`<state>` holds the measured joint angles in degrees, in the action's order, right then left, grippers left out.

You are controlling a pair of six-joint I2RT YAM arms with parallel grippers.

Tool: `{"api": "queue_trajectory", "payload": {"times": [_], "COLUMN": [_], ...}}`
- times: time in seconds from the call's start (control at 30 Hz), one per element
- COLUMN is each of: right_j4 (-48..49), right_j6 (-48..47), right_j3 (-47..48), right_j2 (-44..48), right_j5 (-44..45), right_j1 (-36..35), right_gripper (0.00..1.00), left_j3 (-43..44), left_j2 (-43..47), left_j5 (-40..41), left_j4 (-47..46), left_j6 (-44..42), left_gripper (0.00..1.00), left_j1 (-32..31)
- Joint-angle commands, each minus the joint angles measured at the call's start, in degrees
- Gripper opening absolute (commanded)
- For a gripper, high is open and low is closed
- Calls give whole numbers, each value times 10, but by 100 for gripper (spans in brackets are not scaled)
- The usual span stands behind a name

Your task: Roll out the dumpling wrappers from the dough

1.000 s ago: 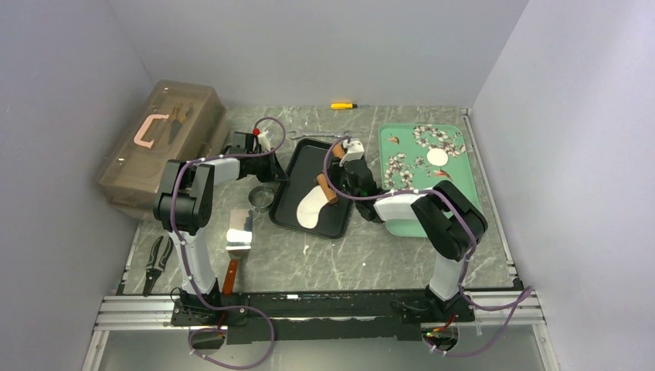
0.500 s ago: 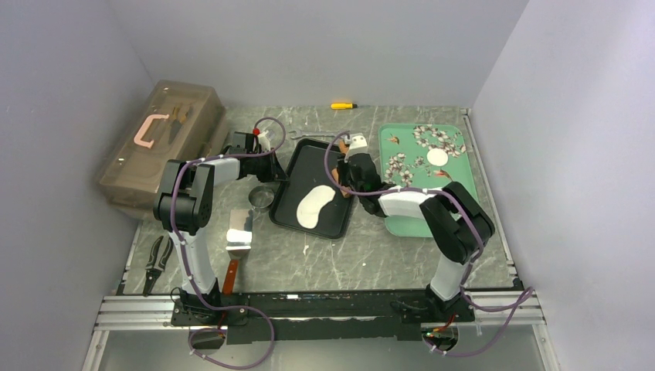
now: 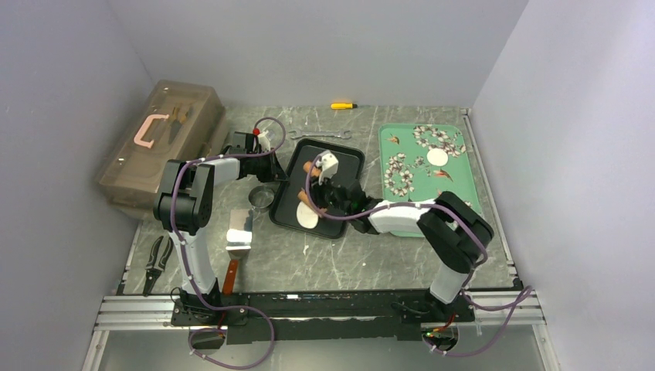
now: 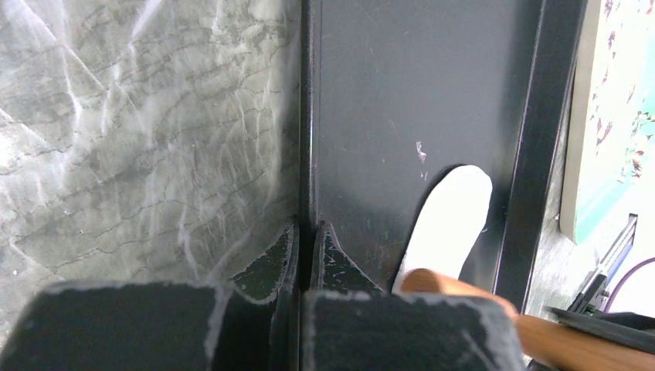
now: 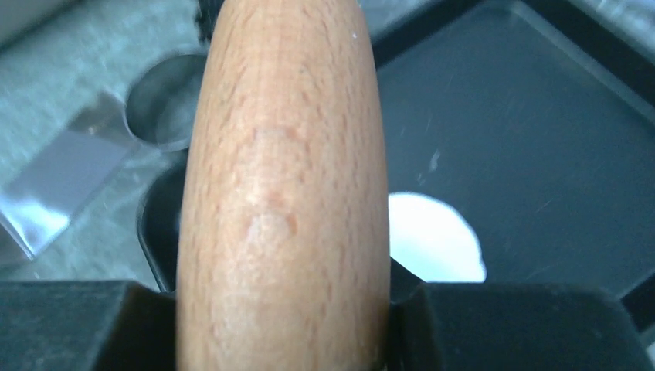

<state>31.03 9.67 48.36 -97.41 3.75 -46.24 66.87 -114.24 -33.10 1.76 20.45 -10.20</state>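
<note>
No lettering, number or brand mark is readable anywhere. The green tray (image 3: 457, 164) at two o'clock bears only flowers and birds; the toolbox (image 3: 166, 143) at ten o'clock looks unmarked.

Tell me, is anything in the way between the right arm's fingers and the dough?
Only the wooden roller that the right fingers hold, over the dough on the black tray. Nothing else shows between them.

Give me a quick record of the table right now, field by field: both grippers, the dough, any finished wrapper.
left gripper: shut on the black tray's left rim
right gripper: shut on the wooden rolling pin
dough: flat white sheet in the black tray, partly hidden by the rolling pin
wrapper: one white round on the green tray
</note>
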Motion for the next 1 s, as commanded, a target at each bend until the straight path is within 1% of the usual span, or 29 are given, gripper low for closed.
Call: {"api": "queue_trajectory", "payload": {"times": [0.0,0.07,0.23,0.33,0.5,0.67,0.7,0.87,0.97], "right_j4": [66,61,24,11,-35,-66,-67,-75,-76], "right_j6": [15,11,10,4,7,13,18,10,-2], "right_j3": [-32,-47,-98,-114,-102,-110,-111,-93,-83], "right_j2": [-36,-51,-54,-75,-95,-68,-66,-72,-49], "right_j5": [-12,12,174,232,266,283,276,274,269], "right_j1": [-10,-12,-9,-6,13,54,63,67,66], "right_gripper": [0,0,0,0,0,0,0,0,0], "left_j3": [-4,-5,-6,-5,-5,-6,-5,-6,-5], "left_j2": [-29,-30,-26,-30,-27,-29,-28,-28,-28], "left_j5": [45,45,48,47,50,51,50,51,50], "left_j4": [38,38,37,38,39,39,39,40,40], "left_j6": [-12,-13,-13,-12,-14,-15,-14,-15,-16], "left_gripper": [0,0,0,0,0,0,0,0,0], "left_j1": [3,3,3,3,3,3,3,3,3]}}
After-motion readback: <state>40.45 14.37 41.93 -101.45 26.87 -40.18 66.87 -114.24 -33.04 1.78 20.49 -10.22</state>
